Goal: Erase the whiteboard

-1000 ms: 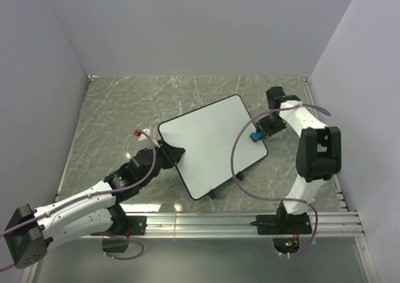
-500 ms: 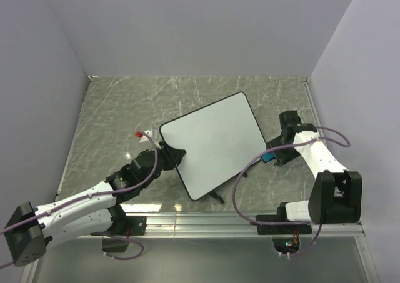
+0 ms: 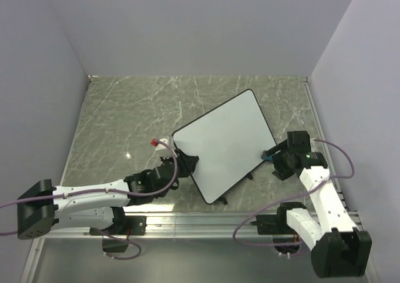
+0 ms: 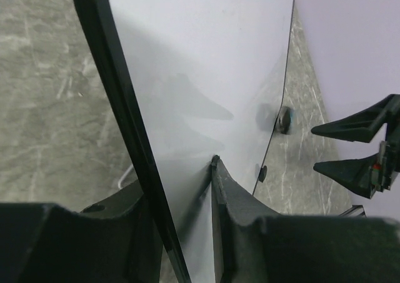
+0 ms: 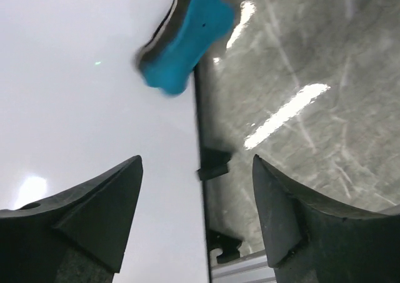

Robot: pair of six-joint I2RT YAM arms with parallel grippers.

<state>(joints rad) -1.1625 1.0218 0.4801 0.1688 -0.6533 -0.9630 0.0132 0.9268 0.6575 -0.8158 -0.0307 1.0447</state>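
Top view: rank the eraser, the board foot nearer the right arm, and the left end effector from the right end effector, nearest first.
1. The eraser, just off the right end effector, at the whiteboard's right edge.
2. The foot, slightly toward the arm bases, on the near edge.
3. The left end effector, across the board, clamped on its left edge.

The whiteboard (image 3: pixel 225 144) is sitting skewed diagonally at mid-workspace, white face showing blank, thin black rim intact, black feet (image 3: pixel 224 202) pointing near-right.
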